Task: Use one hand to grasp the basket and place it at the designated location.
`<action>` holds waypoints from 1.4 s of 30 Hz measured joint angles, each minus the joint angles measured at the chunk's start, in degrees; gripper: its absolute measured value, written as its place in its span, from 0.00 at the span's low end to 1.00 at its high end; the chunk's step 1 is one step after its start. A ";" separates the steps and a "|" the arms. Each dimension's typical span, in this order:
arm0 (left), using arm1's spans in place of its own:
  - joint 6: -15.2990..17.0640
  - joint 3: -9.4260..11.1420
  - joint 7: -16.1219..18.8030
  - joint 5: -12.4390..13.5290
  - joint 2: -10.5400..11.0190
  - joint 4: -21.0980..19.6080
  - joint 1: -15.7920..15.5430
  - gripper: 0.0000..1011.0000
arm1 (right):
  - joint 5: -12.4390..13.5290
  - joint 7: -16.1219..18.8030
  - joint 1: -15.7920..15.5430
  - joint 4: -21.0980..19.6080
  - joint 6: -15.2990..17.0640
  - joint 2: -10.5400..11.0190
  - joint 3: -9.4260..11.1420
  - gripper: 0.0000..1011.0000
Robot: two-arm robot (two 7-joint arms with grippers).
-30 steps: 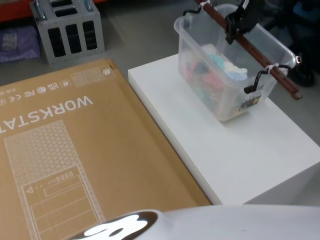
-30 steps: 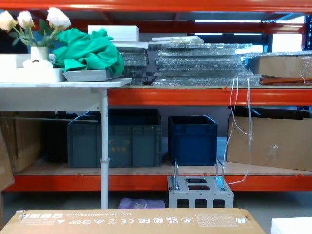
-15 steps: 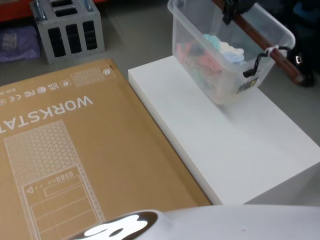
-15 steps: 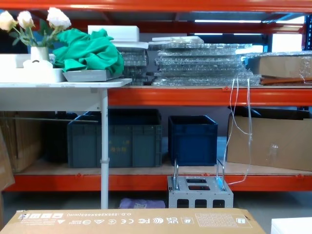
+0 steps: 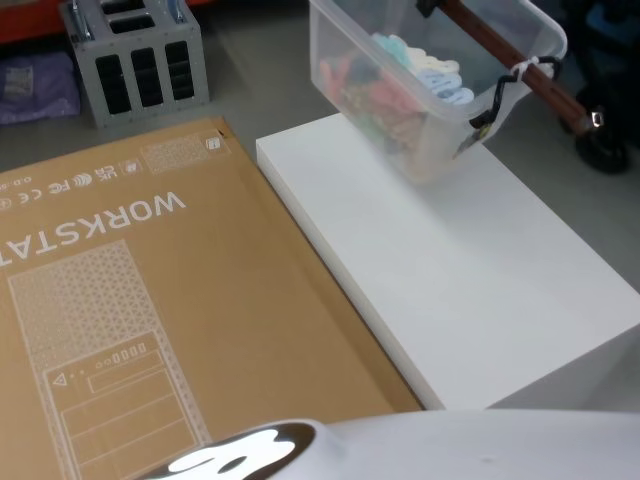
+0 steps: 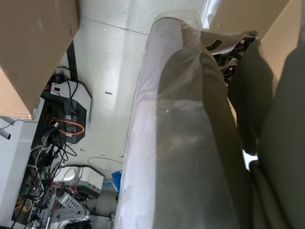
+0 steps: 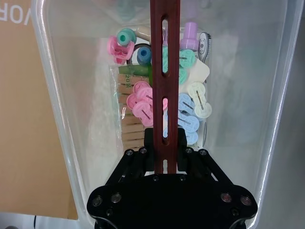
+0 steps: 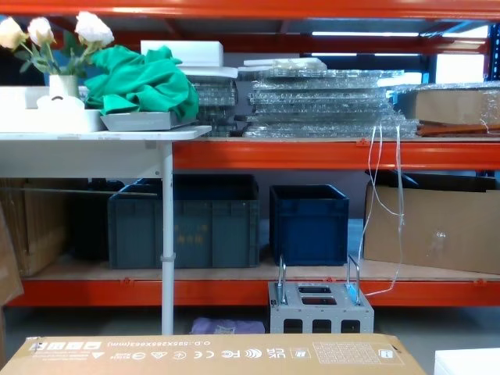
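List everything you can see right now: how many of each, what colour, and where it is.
platform: one, white, in front of the robot to its right
basket: one, translucent whitish, tilted over the platform's far end
bar handle: one, red-brown, across the basket's top
plastic clips: many, pink, blue, green and cream, inside the basket
cardboard box: one, brown, lying flat left of the platform
metal unit: one, grey, beyond the box's far end
crates: two, dark blue, low on the orange rack
cloth: one, green, on the white table at left
right gripper: one, black, fingers shut on the bar handle
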 joint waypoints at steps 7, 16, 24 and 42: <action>0.00 0.00 0.00 0.00 0.00 0.00 0.00 0.00 | 0.32 0.10 0.87 -1.25 -1.85 -1.04 -0.48 0.23; 0.00 0.00 0.00 0.00 0.00 0.00 0.00 0.00 | 0.79 -0.29 1.88 -4.05 -3.33 -1.71 -1.25 0.23; 0.00 0.00 0.00 0.00 0.00 0.00 0.00 0.00 | 1.58 -0.49 2.74 -6.84 -5.22 -2.02 -1.90 0.23; 0.00 0.00 0.00 0.01 0.00 0.01 0.00 0.00 | 3.34 -0.19 4.57 -14.08 -10.01 -3.04 -4.61 0.23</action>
